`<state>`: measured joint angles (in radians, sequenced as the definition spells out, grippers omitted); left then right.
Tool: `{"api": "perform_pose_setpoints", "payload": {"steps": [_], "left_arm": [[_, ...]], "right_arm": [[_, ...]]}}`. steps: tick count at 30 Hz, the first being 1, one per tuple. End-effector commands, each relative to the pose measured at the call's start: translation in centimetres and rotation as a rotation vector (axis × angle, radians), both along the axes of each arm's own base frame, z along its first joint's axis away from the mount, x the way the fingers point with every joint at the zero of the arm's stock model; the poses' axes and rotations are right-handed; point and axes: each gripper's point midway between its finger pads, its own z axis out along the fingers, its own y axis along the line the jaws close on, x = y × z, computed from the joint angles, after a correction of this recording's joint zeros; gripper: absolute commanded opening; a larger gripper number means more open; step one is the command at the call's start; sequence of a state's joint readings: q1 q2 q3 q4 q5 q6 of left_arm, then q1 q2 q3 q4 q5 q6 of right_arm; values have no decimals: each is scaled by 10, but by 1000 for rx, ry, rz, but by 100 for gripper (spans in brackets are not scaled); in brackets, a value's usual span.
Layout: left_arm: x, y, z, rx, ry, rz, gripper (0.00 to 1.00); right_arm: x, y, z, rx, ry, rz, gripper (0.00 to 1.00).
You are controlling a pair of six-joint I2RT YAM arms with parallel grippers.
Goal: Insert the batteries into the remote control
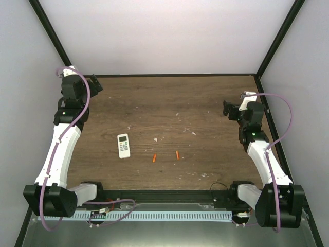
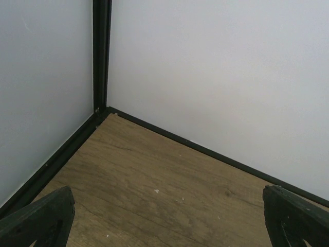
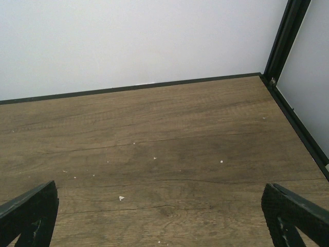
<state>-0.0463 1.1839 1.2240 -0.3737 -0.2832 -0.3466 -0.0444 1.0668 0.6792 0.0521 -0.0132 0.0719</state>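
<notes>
A: Where are things?
B: The remote control (image 1: 124, 145) lies face up on the table (image 1: 205, 113), the batteries (image 1: 154, 158) near it. My left gripper (image 2: 165, 218) and right gripper (image 3: 159, 211) are wide open and empty
A: Any worry?
B: Tiny round batteries may roll if I nudge them

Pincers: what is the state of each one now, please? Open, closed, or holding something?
Left pincer: open wide, holding nothing.
Right pincer: open wide, holding nothing.

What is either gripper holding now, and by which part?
Nothing. Left gripper and right gripper are open and empty; the remote control and batteries lie on the table.
</notes>
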Motion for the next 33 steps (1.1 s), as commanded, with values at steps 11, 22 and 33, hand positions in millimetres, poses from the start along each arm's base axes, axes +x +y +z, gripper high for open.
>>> {"api": "perform_pose_setpoints", "payload": {"steps": [11, 22, 33], "left_arm": [[-4, -43, 0, 150, -24, -313, 100], [-33, -67, -84, -46, 374, -392, 97], [-102, -103, -190, -215, 752, -320, 99]], "right_arm": [[2, -9, 28, -2, -39, -52, 100], [0, 15, 14, 145, 155, 21, 99], [6, 104, -29, 210, 357, 200, 100]]}}
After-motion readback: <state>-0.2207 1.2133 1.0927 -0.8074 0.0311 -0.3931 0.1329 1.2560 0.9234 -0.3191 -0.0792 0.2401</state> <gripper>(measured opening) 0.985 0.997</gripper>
